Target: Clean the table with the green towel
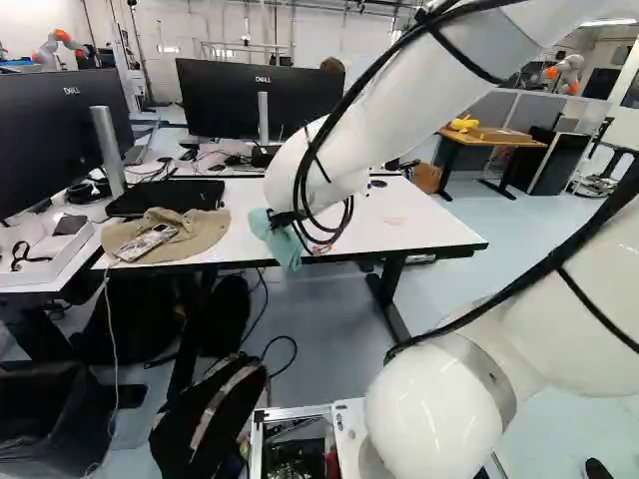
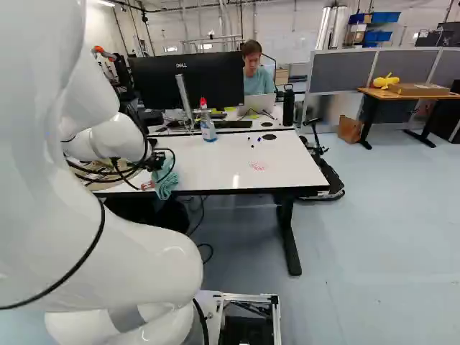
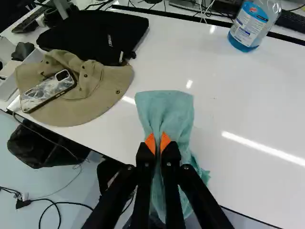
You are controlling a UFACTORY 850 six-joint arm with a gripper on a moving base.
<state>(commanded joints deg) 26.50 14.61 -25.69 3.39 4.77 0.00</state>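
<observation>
Jaws nearly together, my black gripper [image 2: 156, 159] pinches a bunched fold of the soft green towel [image 3: 164, 112], at the near side of the white table [image 3: 238, 105]. Looking along the gripper [image 3: 158, 145] in the wrist view, I see the two orange pads close to each other, angled inward like a narrow beak, with only gathered cloth between them. Ahead of the pads the towel spreads into a rumpled, square-ended flap; behind, it narrows at the pinch and then falls in loose, wrinkled folds past the table's near edge. I can't tell how much of it touches the tabletop, which is smooth and glossy, with bright streaks of reflected light. Beside the towel sits a floppy tan hat [image 3: 102, 90] of creased fabric with a wide, curved brim, and resting on it is a phone [image 3: 47, 90] in a patterned, shiny case. Just beyond lies a flat black fabric sleeve [image 3: 90, 33]. Toward the far edge stands a clear plastic spray bottle [image 2: 208, 129] of blue liquid with a red top. Faint red marks [image 2: 258, 165] form a roundish patch on the table, well apart from the towel.
</observation>
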